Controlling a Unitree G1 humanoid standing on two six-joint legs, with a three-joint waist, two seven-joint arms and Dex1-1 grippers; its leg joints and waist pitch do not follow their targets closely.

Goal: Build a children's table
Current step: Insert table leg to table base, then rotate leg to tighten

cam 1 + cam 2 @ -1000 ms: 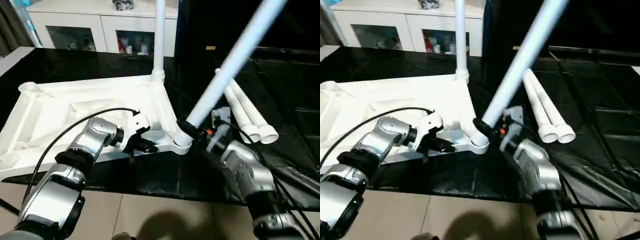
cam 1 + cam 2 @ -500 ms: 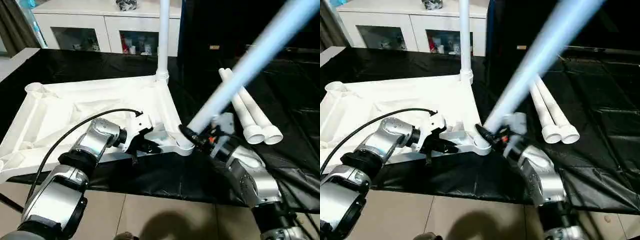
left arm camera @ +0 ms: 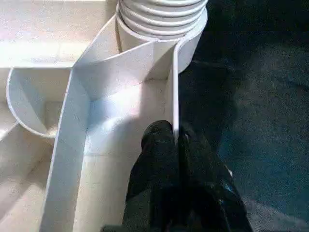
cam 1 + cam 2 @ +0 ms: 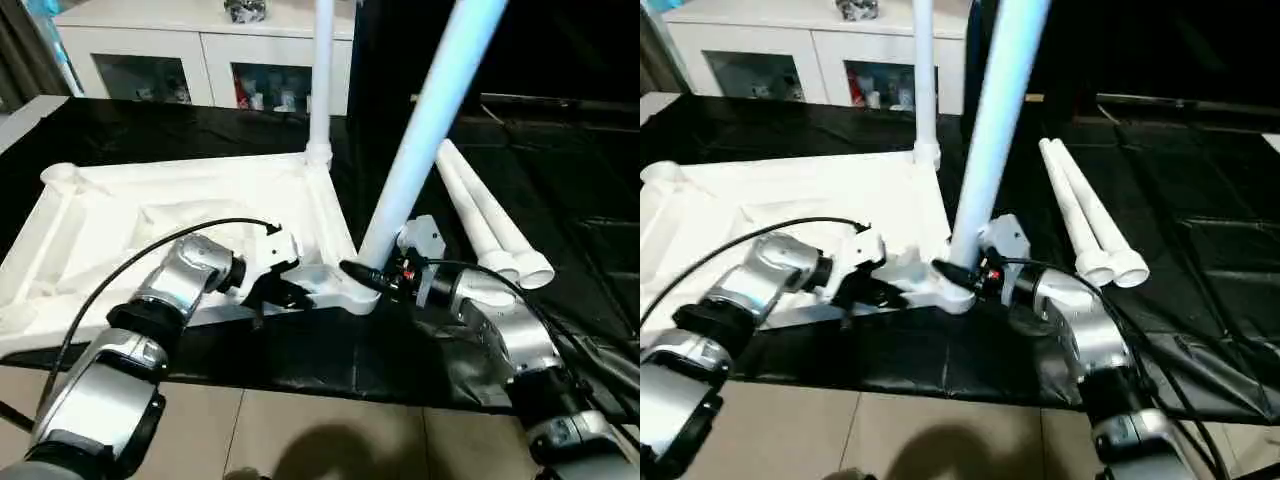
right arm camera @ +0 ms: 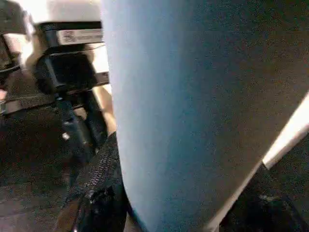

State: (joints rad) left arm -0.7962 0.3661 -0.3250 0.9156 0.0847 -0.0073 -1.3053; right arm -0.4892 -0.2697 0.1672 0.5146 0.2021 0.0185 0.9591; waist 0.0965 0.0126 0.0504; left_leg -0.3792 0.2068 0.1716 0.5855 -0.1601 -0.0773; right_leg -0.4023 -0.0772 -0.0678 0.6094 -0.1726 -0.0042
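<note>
Right claw (image 4: 362, 274) grips leg (image 4: 420, 140) at corner socket (image 4: 352, 293); left claw (image 3: 173, 137) pinches tabletop rib (image 3: 175, 92). Tilted leg may cross-thread or lever tabletop free.

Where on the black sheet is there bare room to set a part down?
Free: the black sheet right of the two spare legs, and the strip behind the tabletop toward the cabinet. Crowded: the near corner socket, where both grippers work.

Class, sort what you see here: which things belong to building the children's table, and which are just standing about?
Belongs to the job:
- table top
- fitted leg
- leg held by right gripper
- two spare legs
- left gripper pinching a rib

Just about:
- white cabinet
- black sheet
</note>
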